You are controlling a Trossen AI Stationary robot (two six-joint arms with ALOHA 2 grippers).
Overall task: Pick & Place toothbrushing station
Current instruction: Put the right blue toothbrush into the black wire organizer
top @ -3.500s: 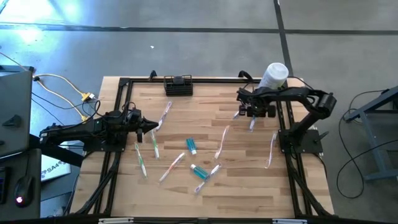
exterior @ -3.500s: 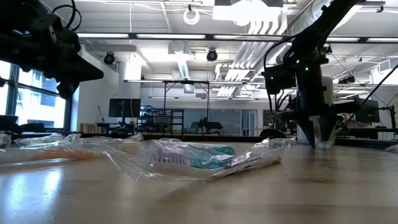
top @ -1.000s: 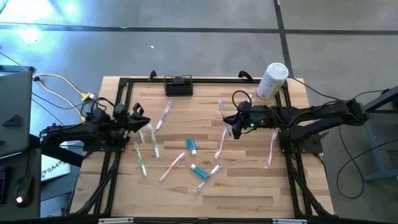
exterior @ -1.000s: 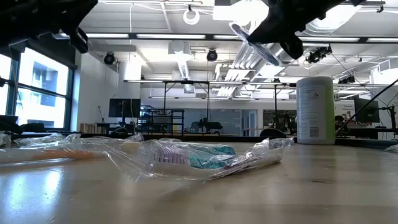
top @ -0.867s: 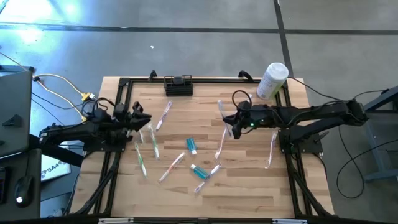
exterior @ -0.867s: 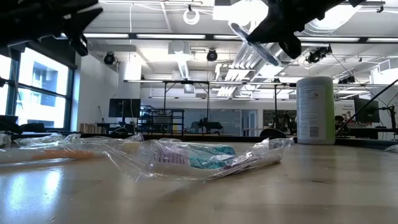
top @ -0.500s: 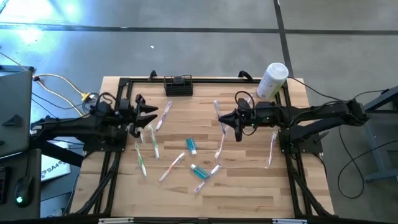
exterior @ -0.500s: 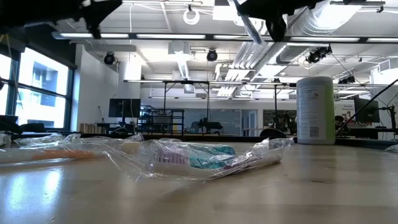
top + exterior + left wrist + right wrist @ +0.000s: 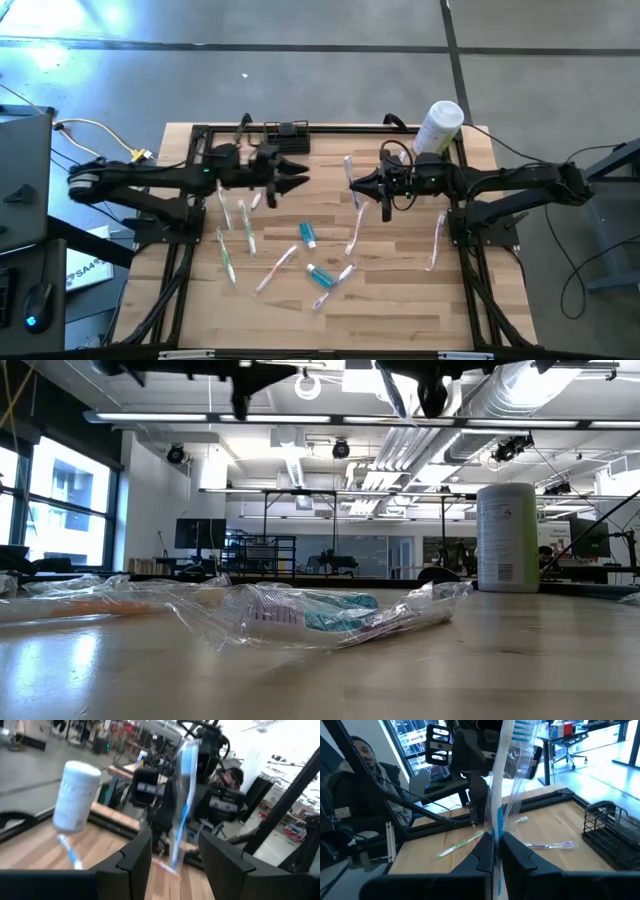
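Above mid-table, note the right gripper (image 9: 352,183) clamped on a wrapped toothbrush (image 9: 506,767), the left gripper (image 9: 300,172) parted and empty, and the toothbrushing station (image 9: 286,137) at the far edge.

Between the left gripper (image 9: 297,176) and the right gripper (image 9: 354,183) a narrow gap stays open over the table (image 9: 400,300) — the toothbrush (image 9: 351,180) clamped in the right one stands in it. Wrapped toothbrushes (image 9: 277,268) and toothpaste tubes (image 9: 309,235) clutter the middle; the near edge is free. At the far edge the toothbrushing station (image 9: 287,137) has room beside it — the white container (image 9: 438,128) blocks the far right corner.
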